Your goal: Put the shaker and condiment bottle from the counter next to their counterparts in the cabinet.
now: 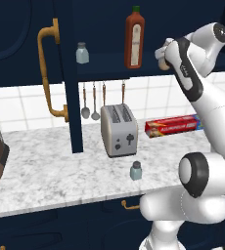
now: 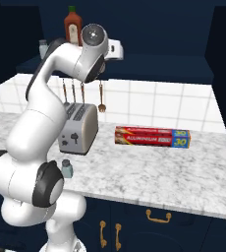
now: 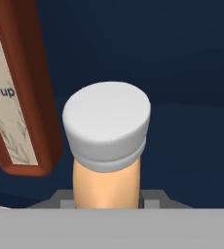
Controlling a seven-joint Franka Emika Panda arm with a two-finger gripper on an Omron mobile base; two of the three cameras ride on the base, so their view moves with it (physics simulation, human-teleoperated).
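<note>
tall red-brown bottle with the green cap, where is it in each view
Left base view: tall red-brown bottle on the cabinet shelf, top centre, left of the gripper.
Right base view: top left, behind the arm.
Hand view: left edge, label showing, beside the white-capped condiment bottle.
Shared landmark: toaster.

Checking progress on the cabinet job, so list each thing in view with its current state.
Claw: shut on the condiment bottle.
Condiment bottle: held, capped, beside the tall sauce bottle.
Tall sauce bottle: upright on the cabinet shelf.
Shaker: upright on the counter.
Pale shaker: upright on the shelf.
Cabinet: open.
</note>
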